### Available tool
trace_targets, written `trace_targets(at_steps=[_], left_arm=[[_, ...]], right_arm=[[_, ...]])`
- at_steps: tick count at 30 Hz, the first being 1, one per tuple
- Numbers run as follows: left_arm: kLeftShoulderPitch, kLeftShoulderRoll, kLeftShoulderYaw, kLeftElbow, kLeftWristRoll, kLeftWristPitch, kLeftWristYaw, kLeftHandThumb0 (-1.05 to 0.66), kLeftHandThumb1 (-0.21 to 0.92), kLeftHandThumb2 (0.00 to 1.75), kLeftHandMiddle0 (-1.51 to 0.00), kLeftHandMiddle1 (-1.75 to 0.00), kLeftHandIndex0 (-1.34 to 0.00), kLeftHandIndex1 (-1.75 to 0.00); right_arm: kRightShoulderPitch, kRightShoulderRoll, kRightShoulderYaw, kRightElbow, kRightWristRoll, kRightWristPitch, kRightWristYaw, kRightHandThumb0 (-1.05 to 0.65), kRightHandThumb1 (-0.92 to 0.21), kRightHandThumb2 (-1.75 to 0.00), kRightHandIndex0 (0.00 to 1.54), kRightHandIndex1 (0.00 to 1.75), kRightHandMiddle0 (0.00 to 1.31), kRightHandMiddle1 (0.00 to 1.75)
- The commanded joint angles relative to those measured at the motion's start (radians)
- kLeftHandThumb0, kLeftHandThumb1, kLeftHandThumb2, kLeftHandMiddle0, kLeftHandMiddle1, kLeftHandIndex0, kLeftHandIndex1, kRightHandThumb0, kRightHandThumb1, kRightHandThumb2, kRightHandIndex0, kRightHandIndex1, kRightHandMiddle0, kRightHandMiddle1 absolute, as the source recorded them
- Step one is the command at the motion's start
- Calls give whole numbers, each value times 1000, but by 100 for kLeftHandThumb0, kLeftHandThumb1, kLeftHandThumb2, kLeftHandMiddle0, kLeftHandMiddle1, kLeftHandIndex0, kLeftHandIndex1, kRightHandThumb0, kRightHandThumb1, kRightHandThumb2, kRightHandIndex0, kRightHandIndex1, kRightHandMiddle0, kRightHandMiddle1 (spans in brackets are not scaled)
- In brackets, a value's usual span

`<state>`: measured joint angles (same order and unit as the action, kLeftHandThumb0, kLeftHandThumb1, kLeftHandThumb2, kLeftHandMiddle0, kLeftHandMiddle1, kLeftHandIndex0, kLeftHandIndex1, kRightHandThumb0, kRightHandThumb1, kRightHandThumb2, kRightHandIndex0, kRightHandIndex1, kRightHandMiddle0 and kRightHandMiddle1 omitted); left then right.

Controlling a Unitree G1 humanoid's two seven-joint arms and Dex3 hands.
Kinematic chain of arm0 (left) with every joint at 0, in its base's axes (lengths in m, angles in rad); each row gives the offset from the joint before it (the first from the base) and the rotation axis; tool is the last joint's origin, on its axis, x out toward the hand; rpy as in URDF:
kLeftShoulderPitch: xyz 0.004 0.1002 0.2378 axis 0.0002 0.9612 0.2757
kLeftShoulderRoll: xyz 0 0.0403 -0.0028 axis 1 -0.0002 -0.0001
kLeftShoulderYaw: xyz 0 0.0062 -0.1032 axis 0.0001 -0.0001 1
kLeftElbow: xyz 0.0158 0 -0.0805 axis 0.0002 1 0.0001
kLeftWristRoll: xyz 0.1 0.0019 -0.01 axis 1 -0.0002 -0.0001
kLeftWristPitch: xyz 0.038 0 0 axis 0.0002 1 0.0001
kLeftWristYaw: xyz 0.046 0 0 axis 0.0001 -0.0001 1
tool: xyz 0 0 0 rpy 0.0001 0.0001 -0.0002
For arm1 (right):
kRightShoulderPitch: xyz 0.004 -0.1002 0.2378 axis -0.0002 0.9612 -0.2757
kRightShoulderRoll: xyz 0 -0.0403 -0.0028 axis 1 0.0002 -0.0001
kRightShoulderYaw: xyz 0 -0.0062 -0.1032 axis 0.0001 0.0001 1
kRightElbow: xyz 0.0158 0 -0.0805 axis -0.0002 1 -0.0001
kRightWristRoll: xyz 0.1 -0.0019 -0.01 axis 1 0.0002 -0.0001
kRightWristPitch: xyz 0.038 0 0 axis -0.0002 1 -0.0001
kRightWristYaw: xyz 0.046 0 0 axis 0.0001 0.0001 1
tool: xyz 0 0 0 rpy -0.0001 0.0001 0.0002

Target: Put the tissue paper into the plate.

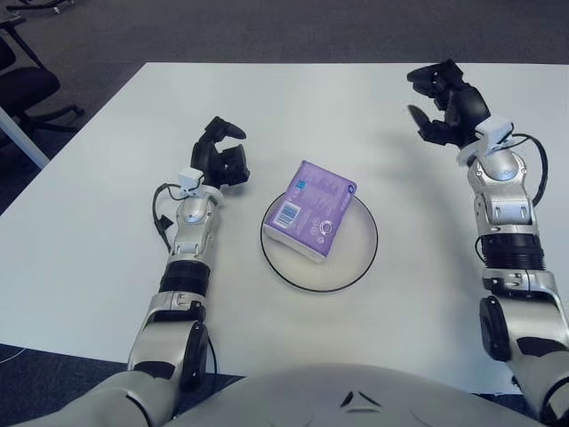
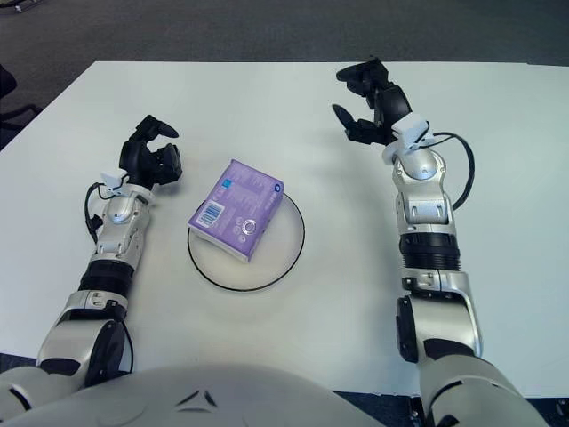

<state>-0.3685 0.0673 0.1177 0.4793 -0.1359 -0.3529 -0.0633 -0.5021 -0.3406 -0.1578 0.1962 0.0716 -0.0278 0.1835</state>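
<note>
A purple tissue pack (image 1: 311, 210) lies in the white plate with a dark rim (image 1: 360, 253), leaning over the plate's upper left part. My right hand (image 1: 442, 104) is raised to the upper right of the plate, well apart from it, with its fingers spread and holding nothing. My left hand (image 1: 222, 158) shows to the left of the plate, close to the pack's left side but not touching it, with its fingers relaxed and empty.
The plate sits on a white table (image 1: 293, 107). The table's far edge borders dark carpet. An office chair (image 1: 27, 89) stands off the table's left corner.
</note>
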Motion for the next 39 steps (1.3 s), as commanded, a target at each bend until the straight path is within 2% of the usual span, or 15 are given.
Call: trace_targets(at_steps=[1, 10, 12, 13, 18, 27, 39], left_arm=[[176, -53, -10, 81, 9, -9, -2, -47, 35, 127, -131, -175, -58, -175], [191, -54, -21, 47, 17, -13, 1, -47, 35, 127, -131, -175, -58, -175], [196, -55, -24, 36, 17, -12, 1, -47, 35, 127, -131, -175, -58, -175], [197, -56, -24, 33, 17, -11, 1, -47, 35, 127, -131, -175, -58, -175], [206, -54, -27, 10, 16, 2, 0, -47, 36, 127, -131, -175, -58, -175], [212, -53, -30, -7, 7, 18, -9, -45, 40, 122, -130, -175, -55, -175], [211, -49, -30, -1, 3, 11, -23, -45, 42, 119, -130, -175, -53, -175]], right_arm=[[59, 71, -44, -14, 74, 39, -34, -38, -72, -80, 29, 126, 30, 173], [99, 114, -57, -45, 102, 129, -77, -39, -67, -87, 39, 143, 35, 175], [115, 129, -52, -43, 97, 134, -84, -16, -62, -88, 46, 141, 36, 175], [120, 133, -51, -43, 96, 135, -86, -13, -61, -88, 47, 141, 36, 175], [187, 171, -44, -6, 98, 87, -75, -2, -53, -96, 56, 141, 37, 175], [251, 211, -45, 33, 103, 52, -58, -1, -33, -124, 70, 152, 39, 175], [301, 259, -20, 49, 61, 37, -132, -1, -25, -138, 71, 166, 42, 175]])
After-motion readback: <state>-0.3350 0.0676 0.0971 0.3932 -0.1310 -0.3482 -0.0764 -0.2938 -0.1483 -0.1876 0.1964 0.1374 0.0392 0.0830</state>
